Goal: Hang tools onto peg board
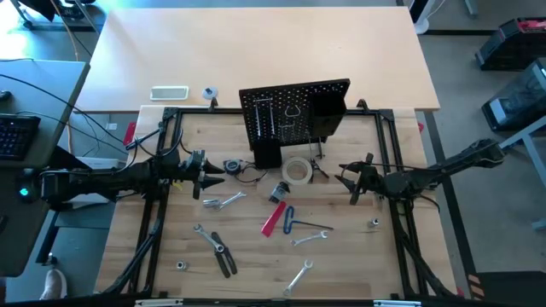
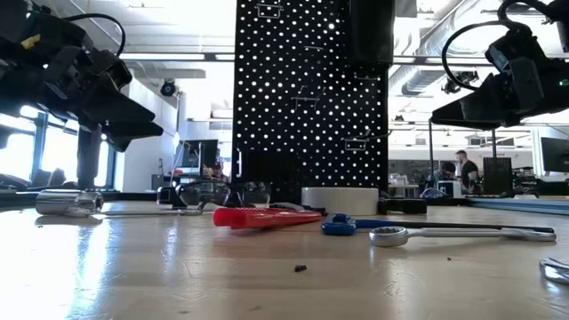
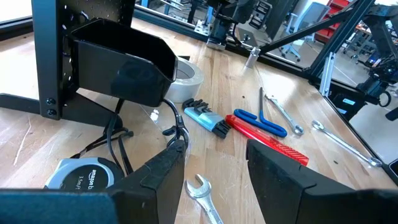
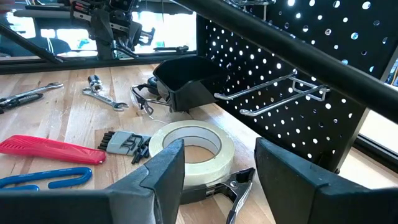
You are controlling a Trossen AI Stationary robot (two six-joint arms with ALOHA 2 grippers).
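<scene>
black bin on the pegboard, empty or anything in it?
Looks empty: the left wrist view shows only bare dark walls inside the bin; its floor stays hidden.

Probably a lab — open hall, ceiling pipes, other rigs.

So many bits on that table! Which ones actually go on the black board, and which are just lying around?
For the job:
peg board
tape roll
red-handled cutter
blue-handled tool
pliers
hex keys
wrenches, e.g.

Just lying about:
white flat device
tape measure
</scene>
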